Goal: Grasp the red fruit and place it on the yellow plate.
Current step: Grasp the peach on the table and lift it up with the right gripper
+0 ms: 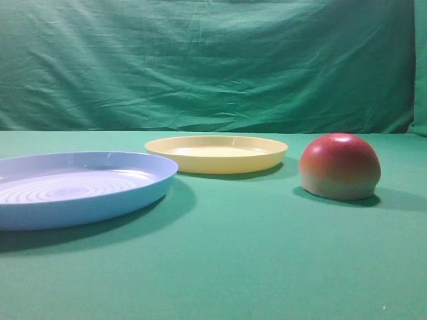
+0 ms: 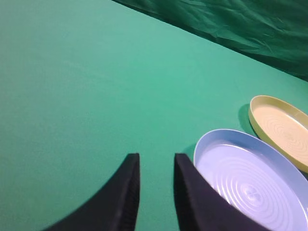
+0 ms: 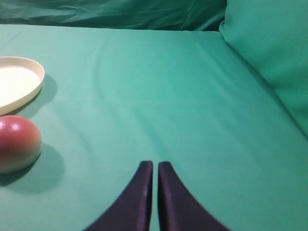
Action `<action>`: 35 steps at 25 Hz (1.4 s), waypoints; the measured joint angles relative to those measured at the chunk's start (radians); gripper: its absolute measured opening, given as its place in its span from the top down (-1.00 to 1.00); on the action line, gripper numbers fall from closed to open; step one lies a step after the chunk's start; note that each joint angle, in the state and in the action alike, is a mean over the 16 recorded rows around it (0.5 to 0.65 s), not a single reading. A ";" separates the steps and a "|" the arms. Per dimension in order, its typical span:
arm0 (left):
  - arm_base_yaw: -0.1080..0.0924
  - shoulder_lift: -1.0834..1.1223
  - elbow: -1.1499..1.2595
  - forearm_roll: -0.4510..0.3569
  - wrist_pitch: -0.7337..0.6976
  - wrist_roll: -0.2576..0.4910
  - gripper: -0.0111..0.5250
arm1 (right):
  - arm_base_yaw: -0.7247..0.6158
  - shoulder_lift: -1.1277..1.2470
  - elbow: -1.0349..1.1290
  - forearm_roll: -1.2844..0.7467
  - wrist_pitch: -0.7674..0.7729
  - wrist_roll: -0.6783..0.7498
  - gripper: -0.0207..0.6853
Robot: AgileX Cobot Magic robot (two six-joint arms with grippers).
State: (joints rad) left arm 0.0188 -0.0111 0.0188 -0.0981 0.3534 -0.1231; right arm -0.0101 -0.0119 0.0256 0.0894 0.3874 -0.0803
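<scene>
The red fruit [image 1: 339,166] rests flat on the green table at the right, red on top and pale below. In the right wrist view the fruit [image 3: 17,143] lies at the left edge. The pale yellow plate [image 1: 217,153] sits behind it toward the middle, its rim [image 3: 29,89] also showing at upper left of the right wrist view. My right gripper [image 3: 155,165] is shut with nothing in it, well right of the fruit. Left of the plates, my left gripper [image 2: 156,157] stands open and empty over bare cloth. Neither gripper shows in the exterior view.
A larger light blue plate [image 1: 80,189] with concentric rings lies at the front left, next to the yellow plate [image 2: 281,129]; the blue plate's rim [image 2: 231,133] is close to my left gripper's right finger. A green cloth backdrop [image 1: 213,60] rises behind and on the right [image 3: 269,53].
</scene>
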 joint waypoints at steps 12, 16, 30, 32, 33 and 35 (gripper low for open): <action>0.000 0.000 0.000 0.000 0.000 0.000 0.37 | 0.000 0.000 0.000 0.000 0.000 0.000 0.94; 0.000 0.000 0.000 0.000 0.000 0.000 0.37 | 0.000 0.000 0.000 0.000 0.000 0.000 0.94; 0.000 0.000 0.000 0.000 0.000 0.000 0.37 | 0.000 0.000 0.001 0.046 -0.104 -0.007 0.91; 0.000 0.000 0.000 0.000 0.000 0.000 0.37 | 0.000 0.000 -0.001 0.068 -0.135 -0.004 0.91; 0.000 0.000 0.000 0.000 0.000 0.000 0.37 | 0.000 0.000 -0.003 0.080 -0.150 -0.002 0.91; 0.000 0.000 0.000 0.000 0.000 0.000 0.37 | 0.000 0.000 -0.013 0.103 -0.176 0.000 0.91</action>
State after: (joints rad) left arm 0.0188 -0.0111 0.0188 -0.0981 0.3534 -0.1231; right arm -0.0101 -0.0119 0.0129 0.1928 0.2115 -0.0800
